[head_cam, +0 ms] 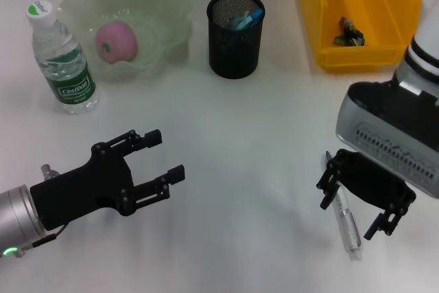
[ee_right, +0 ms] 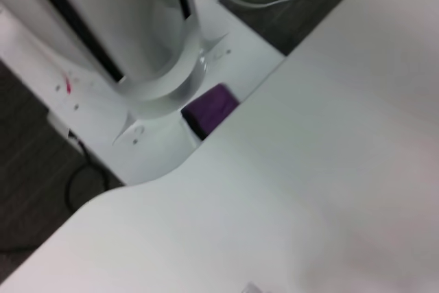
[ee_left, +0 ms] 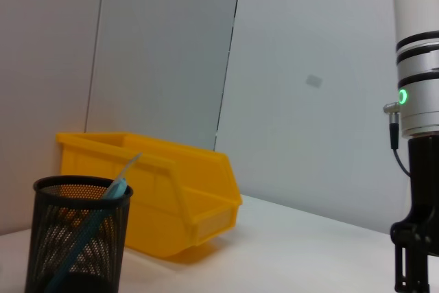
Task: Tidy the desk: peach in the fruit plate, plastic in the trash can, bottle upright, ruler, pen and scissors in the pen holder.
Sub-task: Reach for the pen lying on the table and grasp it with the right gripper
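A clear pen (head_cam: 350, 232) lies on the white table at the right front. My right gripper (head_cam: 355, 202) hangs open just over it, one finger beside the pen's upper half. My left gripper (head_cam: 163, 161) is open above the table at the left front, holding nothing. The peach (head_cam: 116, 40) rests in the pale green fruit plate (head_cam: 168, 5). The bottle (head_cam: 62, 60) stands upright to that plate's left. Blue items poke out of the black mesh pen holder (head_cam: 235, 32) (ee_left: 75, 238); I cannot tell ruler from scissors. Crumpled plastic (head_cam: 348, 32) lies in the yellow trash can (head_cam: 326, 5) (ee_left: 158, 183).
The table's front edge and the robot's white base (ee_right: 158, 66) show in the right wrist view, with a purple object (ee_right: 209, 109) lying on the base. In the left wrist view the right arm (ee_left: 418, 101) stands at the far side.
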`<state>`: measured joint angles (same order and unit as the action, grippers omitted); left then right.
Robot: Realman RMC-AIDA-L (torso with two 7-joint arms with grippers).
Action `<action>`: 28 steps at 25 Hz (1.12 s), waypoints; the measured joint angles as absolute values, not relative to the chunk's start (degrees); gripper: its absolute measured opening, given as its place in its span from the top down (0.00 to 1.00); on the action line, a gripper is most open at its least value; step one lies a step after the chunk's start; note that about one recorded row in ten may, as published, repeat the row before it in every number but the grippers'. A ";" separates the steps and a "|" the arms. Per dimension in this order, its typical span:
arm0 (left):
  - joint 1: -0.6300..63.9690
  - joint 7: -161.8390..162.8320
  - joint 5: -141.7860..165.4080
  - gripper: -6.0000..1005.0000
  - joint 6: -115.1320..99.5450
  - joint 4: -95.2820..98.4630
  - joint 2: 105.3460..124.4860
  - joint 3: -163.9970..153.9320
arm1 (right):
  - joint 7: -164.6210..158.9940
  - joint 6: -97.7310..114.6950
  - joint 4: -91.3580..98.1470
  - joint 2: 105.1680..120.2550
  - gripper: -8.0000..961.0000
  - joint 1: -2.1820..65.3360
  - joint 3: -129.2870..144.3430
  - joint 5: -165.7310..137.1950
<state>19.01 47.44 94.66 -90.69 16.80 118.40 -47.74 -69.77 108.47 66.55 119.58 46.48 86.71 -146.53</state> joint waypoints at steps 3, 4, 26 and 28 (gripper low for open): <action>18.66 47.45 94.65 0.25 -90.69 16.88 118.39 -47.44 | -69.87 108.48 68.13 119.65 0.28 46.23 88.95 -146.80; 18.58 47.46 94.64 0.25 -90.70 16.95 118.39 -47.38 | -69.98 108.40 68.50 119.67 0.28 46.13 89.80 -147.18; 18.34 48.12 94.66 0.25 -91.16 17.14 118.20 -47.01 | -76.20 102.29 72.30 119.88 0.32 42.94 103.71 -151.49; 18.31 48.19 94.66 0.25 -91.21 17.14 118.21 -47.01 | -76.33 101.98 72.37 119.89 0.32 42.77 104.02 -151.56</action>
<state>18.31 48.19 94.66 -91.21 17.14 118.21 -47.01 -76.33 101.98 72.37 119.89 42.77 104.02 -151.56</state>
